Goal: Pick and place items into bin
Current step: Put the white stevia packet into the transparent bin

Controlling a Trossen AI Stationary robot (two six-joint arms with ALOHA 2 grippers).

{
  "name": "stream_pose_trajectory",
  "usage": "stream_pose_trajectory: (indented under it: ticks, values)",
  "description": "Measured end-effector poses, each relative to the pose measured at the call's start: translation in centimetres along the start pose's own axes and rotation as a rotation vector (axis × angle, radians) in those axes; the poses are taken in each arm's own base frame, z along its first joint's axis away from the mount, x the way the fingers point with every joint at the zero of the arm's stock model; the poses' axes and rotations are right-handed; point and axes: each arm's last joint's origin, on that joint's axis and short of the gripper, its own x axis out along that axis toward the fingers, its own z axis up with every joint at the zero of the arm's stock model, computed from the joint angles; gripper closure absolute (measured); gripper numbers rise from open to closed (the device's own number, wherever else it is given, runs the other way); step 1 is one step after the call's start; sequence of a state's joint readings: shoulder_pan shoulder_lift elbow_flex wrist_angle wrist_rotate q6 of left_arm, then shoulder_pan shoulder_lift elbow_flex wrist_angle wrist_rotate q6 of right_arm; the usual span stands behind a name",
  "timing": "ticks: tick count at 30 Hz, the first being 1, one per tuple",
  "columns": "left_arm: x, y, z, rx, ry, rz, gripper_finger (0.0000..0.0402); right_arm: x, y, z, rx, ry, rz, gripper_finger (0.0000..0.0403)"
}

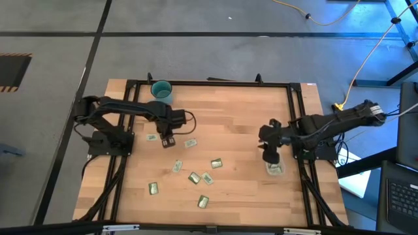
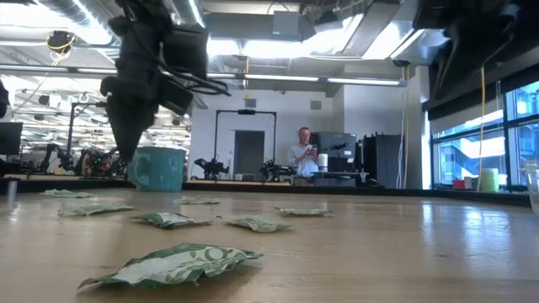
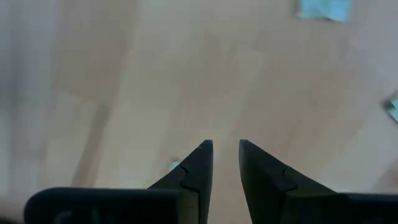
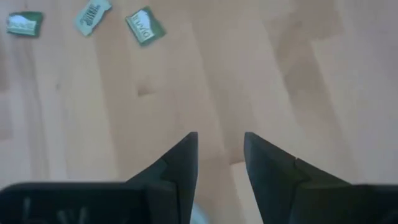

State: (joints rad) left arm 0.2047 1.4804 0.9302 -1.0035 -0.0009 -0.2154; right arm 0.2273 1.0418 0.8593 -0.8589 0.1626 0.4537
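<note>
Packets loose on table; bin at right edge.
Right gripper (image 1: 271, 156) open, empty, above bin (image 1: 275, 170), apparently after release; left gripper (image 1: 167, 139) parted, empty, over packets (image 1: 196, 177).

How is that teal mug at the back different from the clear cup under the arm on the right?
The teal mug is opaque and stands at the table's far edge by the left arm; the clear cup is see-through and stands near the right edge. The mug looks empty from above, while the cup seems to hold packets. The right gripper hangs above the cup; no gripper is by the mug. Both stand upright.
</note>
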Motion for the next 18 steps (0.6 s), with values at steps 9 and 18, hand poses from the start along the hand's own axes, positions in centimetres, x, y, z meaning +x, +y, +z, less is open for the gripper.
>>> stream_pose_trajectory:
  ticks: [9,18]
  values:
    - [0.9,1.0,-4.0,-0.204,-0.015,0.058,0.0322,0.1,-2.0,2.4,-0.129,-0.124,0.108,0.0270]
    - [2.5,1.4,-5.9,-0.319,0.060,0.119,0.0296,0.2,-3.6,3.0,-0.141,-0.145,0.083,0.0270]
